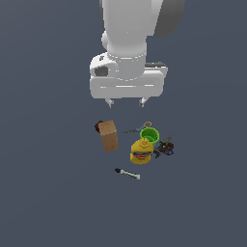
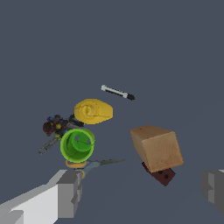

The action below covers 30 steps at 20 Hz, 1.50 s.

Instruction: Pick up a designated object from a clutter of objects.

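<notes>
The gripper (image 1: 127, 102) is hanging above the clutter with its jaws spread wide and nothing between them; in the wrist view its two fingers (image 2: 70, 192) are standing far apart at the frame's lower corners.

Taking the box (image 1: 109, 135) as landmark: the stick (image 1: 127, 173) is lying flat on the grey floor (image 1: 48, 193), apart from the box, on the side away from the gripper, and it is touching nothing. Its black end is pointing toward the exterior view's left. The box is sitting between the gripper and the stick, so the stick is well apart from the fingertips.

To the exterior view's right of the box, the bottle (image 1: 141, 151) is standing, with the green cup (image 1: 149, 133) just behind it. Some dark multicoloured bits (image 1: 165, 148) are lying beside these two. A dark red block (image 2: 159, 174) is peeking out from under the box.
</notes>
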{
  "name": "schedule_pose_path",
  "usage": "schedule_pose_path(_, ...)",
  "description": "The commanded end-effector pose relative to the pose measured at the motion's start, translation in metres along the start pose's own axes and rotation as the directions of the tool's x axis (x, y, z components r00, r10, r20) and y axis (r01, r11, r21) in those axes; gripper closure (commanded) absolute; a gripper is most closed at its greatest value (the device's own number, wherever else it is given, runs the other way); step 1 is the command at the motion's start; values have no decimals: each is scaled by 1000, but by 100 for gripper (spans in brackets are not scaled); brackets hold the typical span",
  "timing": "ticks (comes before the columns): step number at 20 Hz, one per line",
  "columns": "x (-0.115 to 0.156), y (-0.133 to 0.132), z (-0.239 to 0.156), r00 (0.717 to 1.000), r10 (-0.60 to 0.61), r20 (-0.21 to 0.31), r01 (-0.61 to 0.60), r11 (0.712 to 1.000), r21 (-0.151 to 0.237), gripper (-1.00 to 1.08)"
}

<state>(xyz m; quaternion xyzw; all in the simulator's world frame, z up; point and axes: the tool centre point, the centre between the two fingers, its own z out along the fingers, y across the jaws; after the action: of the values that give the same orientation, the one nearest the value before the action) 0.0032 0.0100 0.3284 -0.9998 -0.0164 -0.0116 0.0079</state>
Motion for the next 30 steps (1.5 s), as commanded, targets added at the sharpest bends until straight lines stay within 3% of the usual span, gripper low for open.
schedule_pose_path(1, 2, 0, 2, 1000, -14, 1, 14, 1000, -1, -92)
schedule_pose_path(10, 20, 2, 25, 990, -140, 6, 140, 990, -10, -92)
schedule_pose_path(16, 39, 3, 52, 959, -283, 13, 283, 959, -16, -92)
schedule_pose_path(23, 62, 4, 92, 886, -463, 23, 464, 886, -18, -92)
schedule_pose_path(30, 81, 4, 135, 779, -627, 31, 627, 779, -14, -92)
